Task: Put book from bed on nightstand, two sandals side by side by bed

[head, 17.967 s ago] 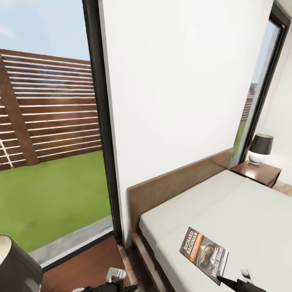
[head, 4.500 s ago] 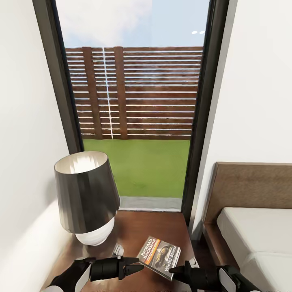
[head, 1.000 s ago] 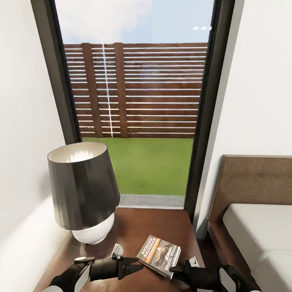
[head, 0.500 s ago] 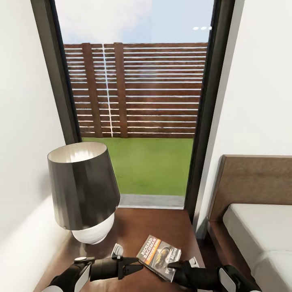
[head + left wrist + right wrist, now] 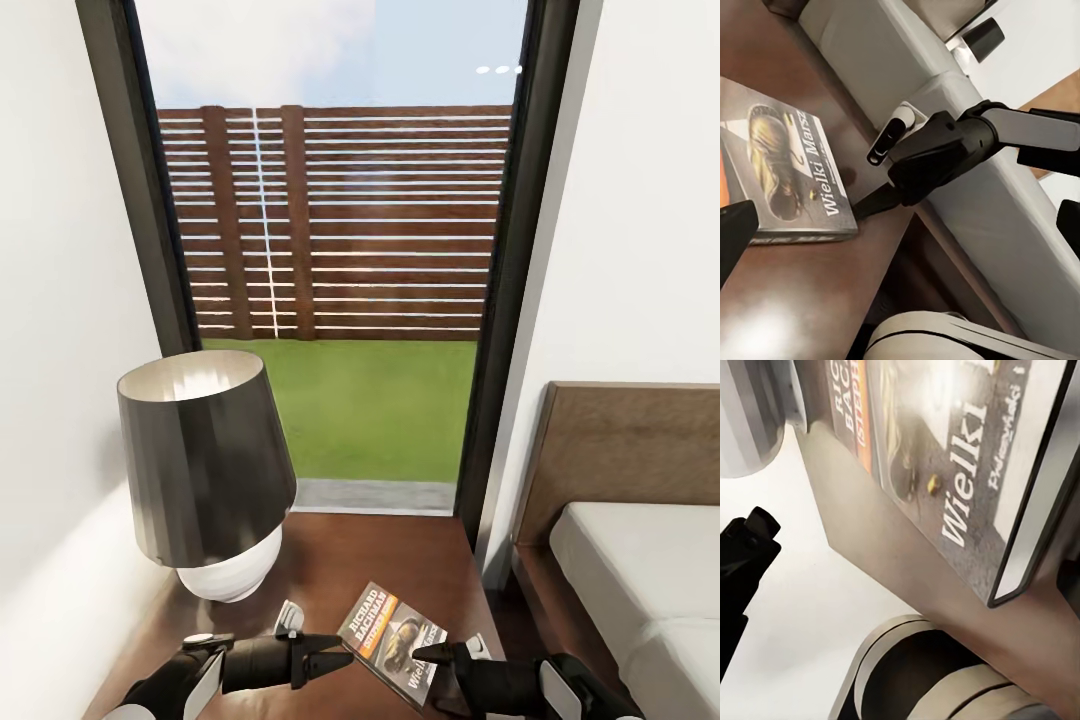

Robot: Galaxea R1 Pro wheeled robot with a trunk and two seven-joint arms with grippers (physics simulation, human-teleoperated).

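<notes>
The book (image 5: 385,628), dark grey with "Richard Bachman" lettering and an orange band, lies on the nightstand (image 5: 400,545) in front of the lamp. My right gripper (image 5: 432,675) stands open at the book's near right corner, and that corner sits between its fingers. The left wrist view has the book (image 5: 780,165) flat on the wood, with the right gripper (image 5: 874,187) at its edge. From the right wrist, the cover (image 5: 945,457) is very close. My left gripper (image 5: 340,650) hovers open just left of the book, holding nothing. The bed (image 5: 640,570) is on the right. The sandals are out of view.
A lamp (image 5: 205,460) with a dark tapered shade and white base stands on the nightstand's left half. A white wall runs close along the left. A tall window (image 5: 340,300) stands behind, and the bed's brown headboard (image 5: 620,450) is on the right.
In the last second my right gripper opened at the book's corner, and the book's near end turned and slid slightly toward me. Long before, the book lay on the bed.
</notes>
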